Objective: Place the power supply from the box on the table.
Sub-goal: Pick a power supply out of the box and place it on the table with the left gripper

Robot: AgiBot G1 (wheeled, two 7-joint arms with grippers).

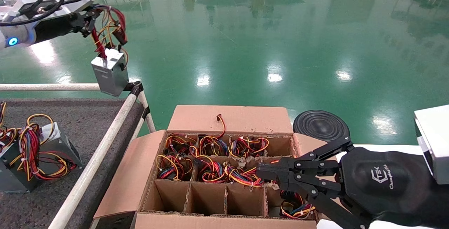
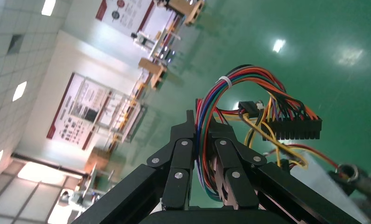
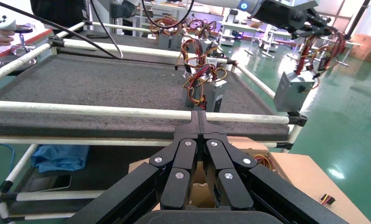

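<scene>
Right claw (image 1: 261,173) closed, left claw (image 2: 202,122) gripping wires (image 2: 249,84)

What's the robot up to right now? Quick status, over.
Left hand shut on the wire bundle; power supply dangling by the table corner rail. Right hand shut, empty, over the box. Nothing blocking.

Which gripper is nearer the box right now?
Right. The right gripper, fingers shut and empty, sits over the box at its right-side cells. The left gripper is up beyond the table corner, holding the power supply by its wires.
</scene>
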